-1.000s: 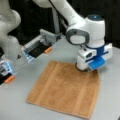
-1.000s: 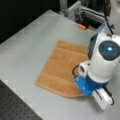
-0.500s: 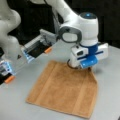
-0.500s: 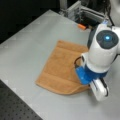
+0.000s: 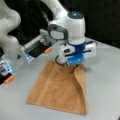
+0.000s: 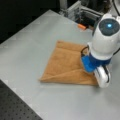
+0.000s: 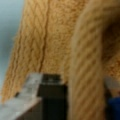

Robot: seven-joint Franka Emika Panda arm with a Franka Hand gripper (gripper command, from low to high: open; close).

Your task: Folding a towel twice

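Towel (image 5: 60, 92) corner rises pinched in the tool (image 7: 75, 100), whose fingertips it hides in both front views.

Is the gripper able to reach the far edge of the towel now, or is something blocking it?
Probably yes. The gripper is already at the towel, whose corner is lifted between its fingers in the wrist view. Nothing else lies on the table near the cloth.

I can read no text, label, brand, number or sign anywhere here. Nothing legible stands on the towel (image 5: 60, 87), on the gripper (image 5: 75, 61) above its far edge, or on the table (image 6: 32, 37) around it.
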